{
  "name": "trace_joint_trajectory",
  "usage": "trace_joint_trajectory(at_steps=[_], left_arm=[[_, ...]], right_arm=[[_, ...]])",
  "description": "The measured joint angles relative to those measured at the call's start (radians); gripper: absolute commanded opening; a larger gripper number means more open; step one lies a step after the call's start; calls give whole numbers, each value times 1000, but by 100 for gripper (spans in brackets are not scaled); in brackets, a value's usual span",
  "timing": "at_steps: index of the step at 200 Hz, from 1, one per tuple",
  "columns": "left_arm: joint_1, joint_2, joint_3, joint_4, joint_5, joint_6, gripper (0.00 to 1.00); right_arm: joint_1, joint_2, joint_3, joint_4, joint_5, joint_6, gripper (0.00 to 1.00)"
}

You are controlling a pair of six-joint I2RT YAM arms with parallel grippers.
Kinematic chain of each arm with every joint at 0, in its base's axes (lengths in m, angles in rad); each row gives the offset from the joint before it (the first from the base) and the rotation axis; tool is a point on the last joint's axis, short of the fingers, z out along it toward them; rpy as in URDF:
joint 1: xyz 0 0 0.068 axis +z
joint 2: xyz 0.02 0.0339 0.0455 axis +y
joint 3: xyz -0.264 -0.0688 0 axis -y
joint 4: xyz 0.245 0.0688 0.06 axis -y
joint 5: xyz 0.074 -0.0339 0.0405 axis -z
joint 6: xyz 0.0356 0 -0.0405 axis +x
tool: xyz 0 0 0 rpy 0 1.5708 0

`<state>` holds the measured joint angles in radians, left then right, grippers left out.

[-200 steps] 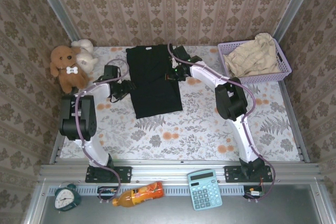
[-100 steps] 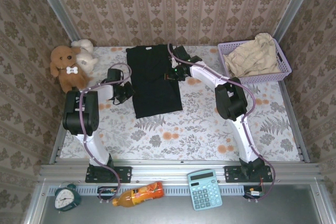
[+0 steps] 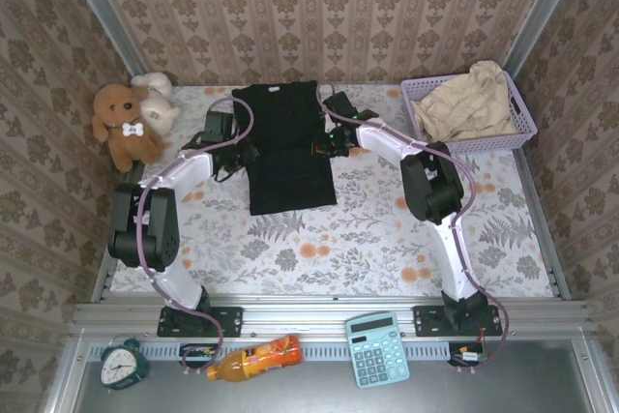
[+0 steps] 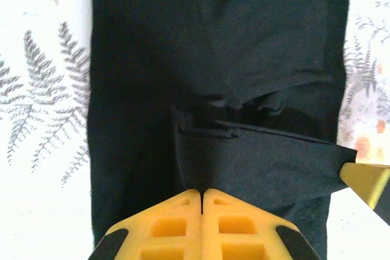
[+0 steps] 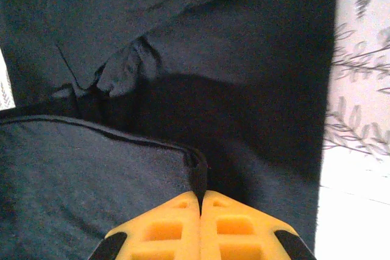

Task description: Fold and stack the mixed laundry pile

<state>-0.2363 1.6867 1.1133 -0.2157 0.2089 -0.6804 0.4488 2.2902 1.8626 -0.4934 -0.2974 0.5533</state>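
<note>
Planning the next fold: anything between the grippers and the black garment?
Nothing visible. The left gripper and right gripper are each shut on a raised fold of the black garment, at its opposite side edges. Nothing else lies on the cloth between them.

I see matt soft cloth in the black garment [image 4: 213, 41], smooth yellow plastic on my jaws, lavender plastic mesh for the basket [image 3: 523, 123], fuzzy plush toys [image 3: 121, 128]

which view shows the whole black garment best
Top external: the black garment shows edge to edge. The left wrist and right wrist views give close-ups of its middle, each with a raised fold.
</note>
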Motion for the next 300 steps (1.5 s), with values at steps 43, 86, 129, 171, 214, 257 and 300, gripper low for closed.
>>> trace_joint_trajectory(at_steps=[43,86,129,171,214,257,300], left_arm=[[3,82,36,6,0,7,0],[10,238,108,2,4,23,94],[19,229,150,-47,-24,27,100],[-15,31,98,-81,-48,36,69],[-102,-95,-78,40,25,-25,0],[-132,-21,-249,132,45,-114,0],[-137,1,-323,213,34,-145,0]], right_arm=[[-31,-47,-26,40,10,15,0],[-66,37,127,19,12,29,79],[-86,108,225,-11,14,18,100],[-76,-66,-50,10,25,2,85],[-11,-212,-219,65,-15,-1,0],[53,-181,-257,138,-41,66,0],[42,-166,-436,213,-48,141,0]])
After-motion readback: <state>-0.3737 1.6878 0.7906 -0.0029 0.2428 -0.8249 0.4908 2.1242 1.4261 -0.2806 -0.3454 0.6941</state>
